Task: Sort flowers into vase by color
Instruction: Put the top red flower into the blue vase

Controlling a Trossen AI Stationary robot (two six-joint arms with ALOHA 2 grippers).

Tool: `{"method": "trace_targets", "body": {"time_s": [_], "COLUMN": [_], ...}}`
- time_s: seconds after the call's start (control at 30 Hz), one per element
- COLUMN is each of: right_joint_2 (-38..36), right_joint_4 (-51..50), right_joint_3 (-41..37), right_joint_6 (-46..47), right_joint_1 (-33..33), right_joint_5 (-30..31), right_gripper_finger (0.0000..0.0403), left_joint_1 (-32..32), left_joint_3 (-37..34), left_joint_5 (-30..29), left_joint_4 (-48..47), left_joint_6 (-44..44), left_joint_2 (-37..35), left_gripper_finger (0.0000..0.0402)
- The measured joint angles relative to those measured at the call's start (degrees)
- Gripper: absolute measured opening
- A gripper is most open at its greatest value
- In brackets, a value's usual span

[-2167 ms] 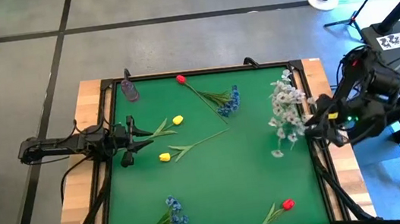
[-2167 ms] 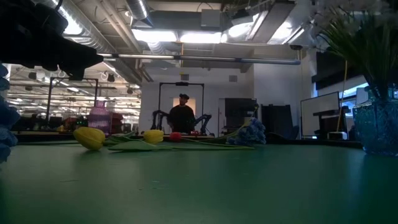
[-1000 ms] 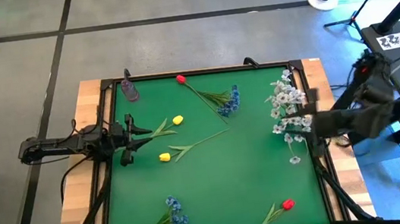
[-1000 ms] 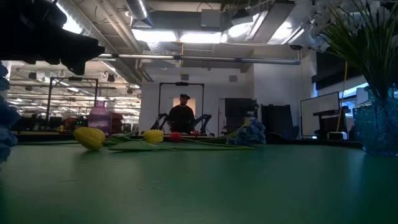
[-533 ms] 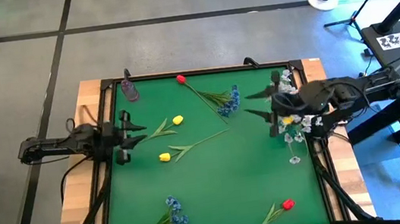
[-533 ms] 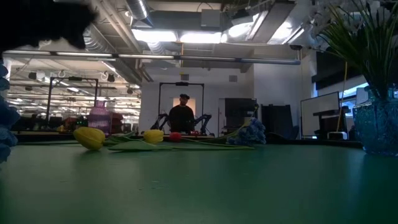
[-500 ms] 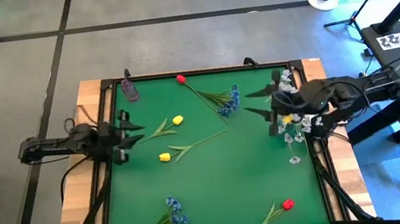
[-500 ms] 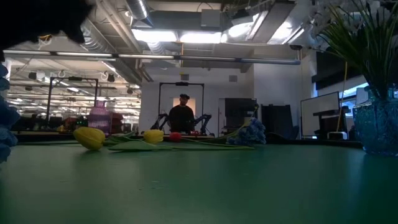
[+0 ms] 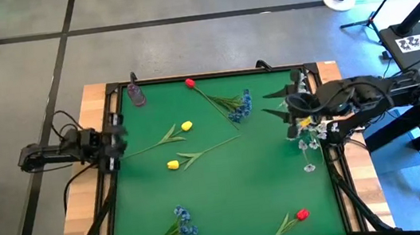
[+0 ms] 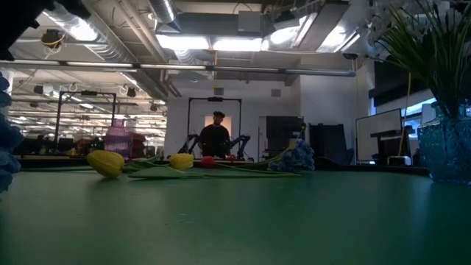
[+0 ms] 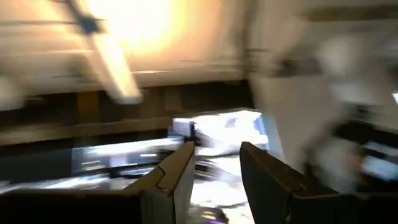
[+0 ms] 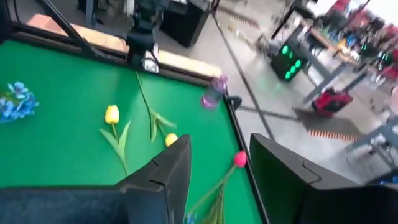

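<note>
Grey concrete floor (image 9: 184, 40) crossed by dark seam lines surrounds the table. Across the room, bright ceiling lights (image 10: 221, 43) glare among exposed ducts and pipes (image 10: 243, 68). A person (image 10: 215, 136) stands far off before a dark frame (image 10: 213, 103). A monitor (image 10: 379, 136) glows at the right.

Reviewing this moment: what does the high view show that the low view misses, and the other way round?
Only the high view shows both arms: the left gripper at the table's left edge, the right gripper open beside the white flowers, plus the red tulip and blue bunch near the front edge. Only the low view shows a person in the room behind. Both show the two yellow tulips and the small purple vase.
</note>
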Motion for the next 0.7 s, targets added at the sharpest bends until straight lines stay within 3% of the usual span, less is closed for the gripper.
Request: {"method": "trace_targets", "body": {"time_s": [0.1,0.33,0.57,0.7], "right_joint_2": [0.16,-1.17,-1.31,-1.86], "right_joint_4": [-8.01,-13.58,-17.07,-17.68], "right_joint_3": [4.29,5.70,4.29,3.27], "right_joint_6": [2.94,4.10,4.41,5.18], "right_joint_1": [0.00,0.00,0.01,0.04], "right_joint_5": [1.39,2.02,1.93,1.93], "right_gripper_finger": [0.0166,0.0166,0.0166,0.0166], "left_joint_1": [-1.44,-4.27,-2.33,2.25], "left_joint_3": [0.01,7.46,20.96,29.81], "left_joint_5": [1.46,-13.35,-39.96,-43.56], "left_joint_4": [5.10,9.29,0.90,-9.85], "left_joint_6": [-1.21,-2.57,-10.98,-21.50], "left_joint_2": [5.12,24.37,48.25,58.18], "left_gripper_finger": [0.0124,0.0124,0.0124,0.0124]}}
